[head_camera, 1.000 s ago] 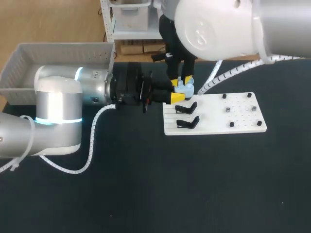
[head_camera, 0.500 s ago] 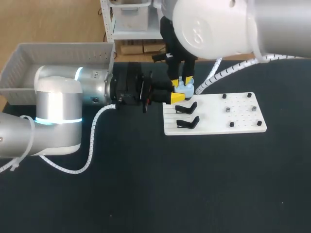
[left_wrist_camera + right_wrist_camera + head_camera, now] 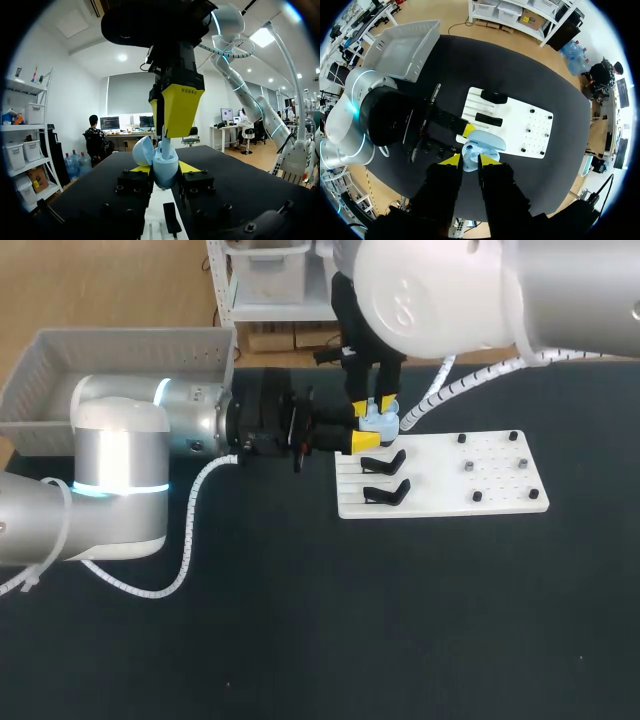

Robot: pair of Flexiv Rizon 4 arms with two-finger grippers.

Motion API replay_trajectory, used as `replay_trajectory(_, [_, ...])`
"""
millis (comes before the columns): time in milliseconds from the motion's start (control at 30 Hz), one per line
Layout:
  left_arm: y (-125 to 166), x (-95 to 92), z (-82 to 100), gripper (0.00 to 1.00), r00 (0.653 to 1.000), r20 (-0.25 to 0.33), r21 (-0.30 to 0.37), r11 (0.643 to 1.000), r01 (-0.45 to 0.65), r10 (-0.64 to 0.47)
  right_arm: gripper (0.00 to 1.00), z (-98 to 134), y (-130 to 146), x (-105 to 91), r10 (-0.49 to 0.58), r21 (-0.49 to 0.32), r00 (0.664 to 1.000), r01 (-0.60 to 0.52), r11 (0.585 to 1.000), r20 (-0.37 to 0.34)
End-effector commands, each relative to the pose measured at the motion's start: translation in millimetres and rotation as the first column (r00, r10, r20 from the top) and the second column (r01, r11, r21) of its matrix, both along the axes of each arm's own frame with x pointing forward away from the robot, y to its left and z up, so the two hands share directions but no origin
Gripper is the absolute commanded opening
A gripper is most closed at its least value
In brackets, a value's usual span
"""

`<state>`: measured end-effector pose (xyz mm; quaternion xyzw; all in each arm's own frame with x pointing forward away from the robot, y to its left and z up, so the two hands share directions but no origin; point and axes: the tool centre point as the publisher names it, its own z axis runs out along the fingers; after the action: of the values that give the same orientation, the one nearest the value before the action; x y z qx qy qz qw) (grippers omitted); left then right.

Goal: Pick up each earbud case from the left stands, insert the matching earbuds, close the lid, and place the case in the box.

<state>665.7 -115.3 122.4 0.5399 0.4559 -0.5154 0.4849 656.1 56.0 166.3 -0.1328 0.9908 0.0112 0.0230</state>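
Observation:
A light blue earbud case [image 3: 381, 422] with its lid [image 3: 143, 150] swung open is held just above the white board's far-left corner. My left gripper [image 3: 367, 430] comes in level from the left and is shut on the case body [image 3: 165, 169]. My right gripper [image 3: 375, 406] hangs straight down over the case, its yellow fingers [image 3: 176, 109] pinching a pale earbud [image 3: 164, 145] whose lower end is in the case's opening. In the right wrist view the case [image 3: 479, 144] lies just ahead of my right gripper [image 3: 469, 160].
The white board [image 3: 445, 480] carries two black empty stands [image 3: 384, 462] [image 3: 385, 493] on its left and several small pegs [image 3: 467, 467] on its right. A grey basket [image 3: 60, 355] stands at the table's far left, behind my left arm.

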Motion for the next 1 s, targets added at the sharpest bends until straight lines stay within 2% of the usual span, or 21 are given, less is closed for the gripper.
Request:
replay_trajectory(33, [-0.1,-0.9,-1.2,0.00,1.000,0.003,-0.003,1.000,-0.004,0.004,0.00,-2.0,0.4,0.8,-0.001,-0.001,1.000,0.001,1.000,-0.001])
replay_trajectory(800, [-0.1,-0.9,-1.2,0.00,1.000,0.003,-0.003,1.000,-0.004,0.004,0.00,-10.3,3.1,2.9,0.006,-0.020,1.000,-0.006,1.000,-0.013])
replay_trajectory(833, [-0.1,-0.9,-1.2,0.00,1.000,0.003,-0.003,1.000,-0.004,0.004,0.14,-10.4,3.1,2.9,0.006,-0.021,1.000,-0.007,1.000,-0.015])
replay_trajectory(867, [-0.1,-0.9,-1.2,0.00,1.000,0.003,-0.003,1.000,-0.004,0.004,0.37,-10.2,2.9,2.6,0.006,-0.020,1.000,-0.006,1.000,-0.015])
replay_trajectory(900, [-0.1,-0.9,-1.2,0.00,1.000,0.003,-0.003,1.000,-0.004,0.004,0.53,-9.2,2.2,1.9,0.004,-0.017,1.000,-0.004,1.000,-0.014])
replay_trajectory(933, [-0.1,-0.9,-1.2,0.00,1.000,0.003,-0.003,1.000,-0.004,0.004,0.95,-7.4,1.5,1.1,0.003,-0.016,1.000,-0.003,1.000,-0.013])
replay_trajectory(967, [-0.1,-0.9,-1.2,0.00,1.000,0.003,-0.003,1.000,-0.004,0.004,1.00,-4.9,0.5,-0.2,0.002,-0.015,1.000,-0.002,1.000,-0.010])
replay_trajectory(1000, [-0.1,-0.9,-1.2,0.00,1.000,0.003,-0.003,1.000,-0.004,0.004,1.00,-2.8,-0.2,-1.2,0.002,-0.014,1.000,-0.002,1.000,-0.006])
